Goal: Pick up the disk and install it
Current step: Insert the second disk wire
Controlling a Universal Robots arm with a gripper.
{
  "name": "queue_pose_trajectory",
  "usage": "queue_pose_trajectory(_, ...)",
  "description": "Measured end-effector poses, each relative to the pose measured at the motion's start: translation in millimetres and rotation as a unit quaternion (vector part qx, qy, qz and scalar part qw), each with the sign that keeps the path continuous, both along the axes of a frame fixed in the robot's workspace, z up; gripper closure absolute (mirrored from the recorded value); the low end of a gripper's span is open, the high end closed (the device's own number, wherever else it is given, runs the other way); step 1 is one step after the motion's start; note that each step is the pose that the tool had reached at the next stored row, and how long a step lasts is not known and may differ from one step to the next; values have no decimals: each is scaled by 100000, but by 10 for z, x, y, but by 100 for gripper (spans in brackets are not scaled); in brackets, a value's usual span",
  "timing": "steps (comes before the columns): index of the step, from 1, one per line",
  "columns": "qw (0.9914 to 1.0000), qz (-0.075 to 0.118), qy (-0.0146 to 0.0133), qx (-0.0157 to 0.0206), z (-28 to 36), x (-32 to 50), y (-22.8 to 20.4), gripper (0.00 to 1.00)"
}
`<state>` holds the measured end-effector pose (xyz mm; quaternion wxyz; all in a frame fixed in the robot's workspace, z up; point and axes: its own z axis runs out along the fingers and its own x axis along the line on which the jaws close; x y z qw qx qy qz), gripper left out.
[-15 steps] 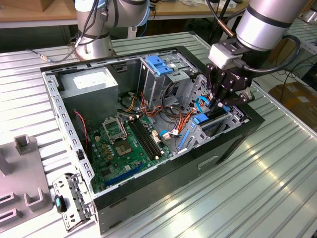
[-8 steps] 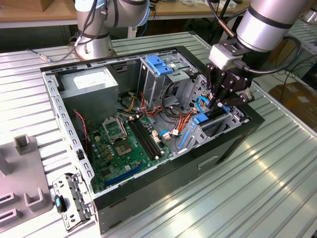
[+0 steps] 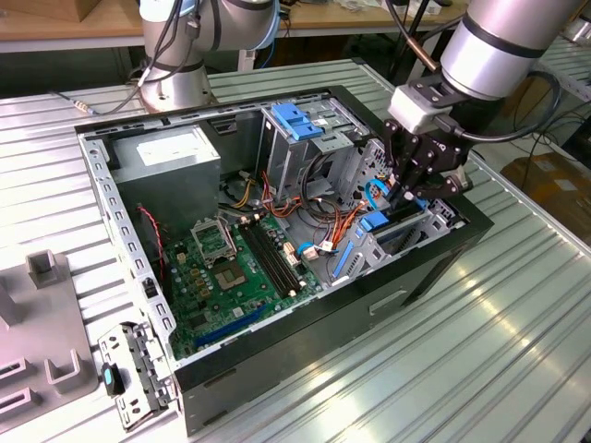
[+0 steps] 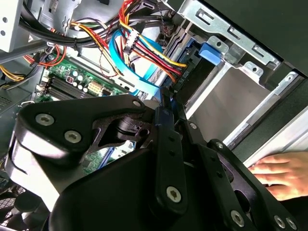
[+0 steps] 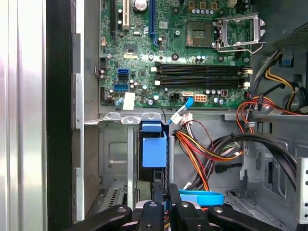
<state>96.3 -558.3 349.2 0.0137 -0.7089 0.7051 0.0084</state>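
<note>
Now pincer clamped on disk edge-on in case bay, no readable print.

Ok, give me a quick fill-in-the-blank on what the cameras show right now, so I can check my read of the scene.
1. The gripper hangs over the drive bay at the exterior view's ___ end of the computer case.
2. In the first wrist view, the end of the disk just ahead of the gripper is ___ plastic.
3. The motherboard lying in the case is ___.
4. In the second wrist view, a person's ___ rests just outside the case.

Missing words: right; blue; green; hand.
</note>
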Motion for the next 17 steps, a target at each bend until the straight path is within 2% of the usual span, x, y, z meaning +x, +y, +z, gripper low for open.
queue_pose_trajectory(14,100000,-13,-91,51,-3,12,-13,84)
queue_pose_trajectory(17,100000,-10,-92,224,-28,12,-21,84)
